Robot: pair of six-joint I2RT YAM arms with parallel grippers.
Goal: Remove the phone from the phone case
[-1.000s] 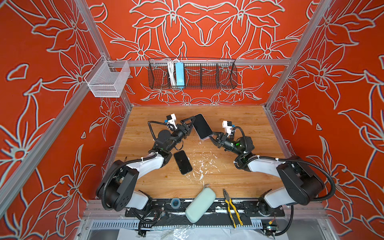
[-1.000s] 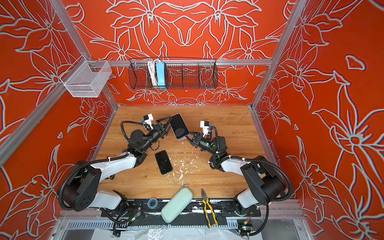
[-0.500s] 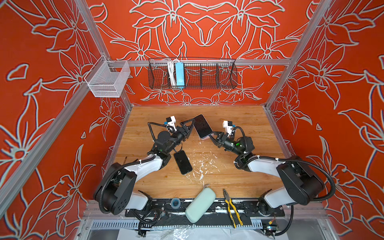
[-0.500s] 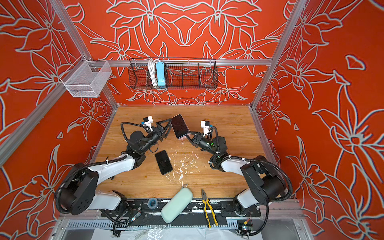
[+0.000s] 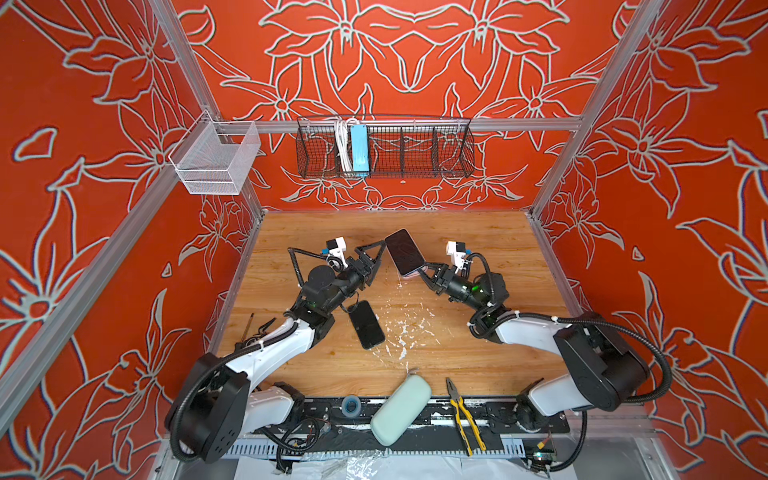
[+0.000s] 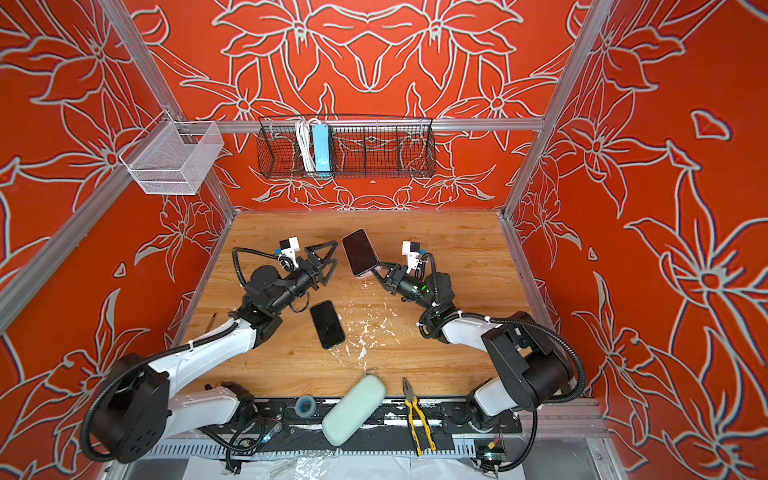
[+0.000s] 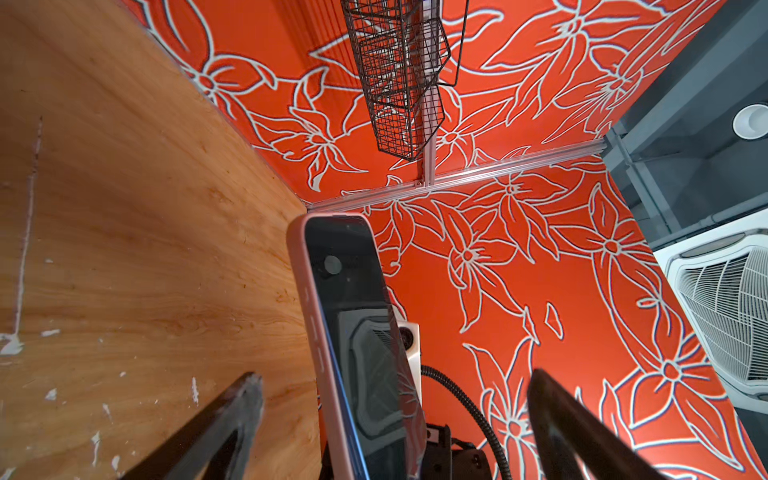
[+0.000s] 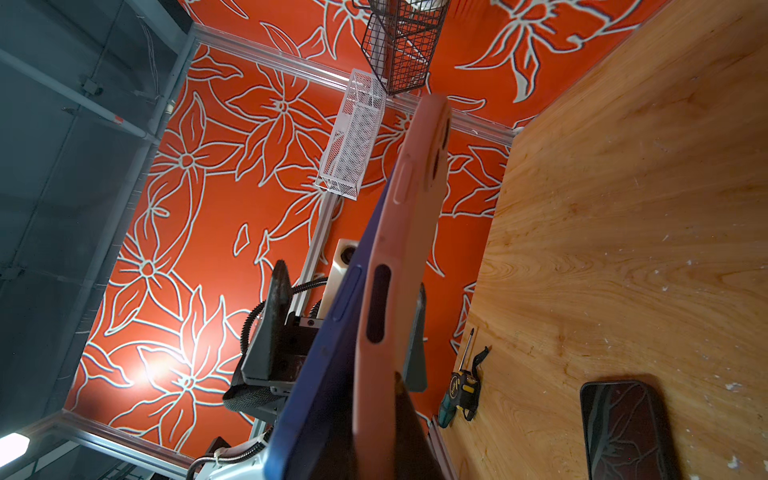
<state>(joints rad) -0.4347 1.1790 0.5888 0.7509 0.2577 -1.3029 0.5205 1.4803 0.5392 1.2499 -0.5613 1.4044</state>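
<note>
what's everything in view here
phone: one, dark, in the case, raised
phone case: one, pink, around it
second phone: one, black, flat mid-table
pouch: one, pale green, front edge
pliers: one, yellow-handled, front edge
tape roll: one, blue, front rail
wire basket: one, black, back wall
power strip: one, blue, inside it
mesh basket: one, white, left wall
tape measure: one, yellow-black, left edge
left gripper: one, black, open beside phone
right gripper: one, black, shut on case end

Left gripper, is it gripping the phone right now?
No, the left gripper is wide open with gaps to the phone, which the right gripper holds.
</note>
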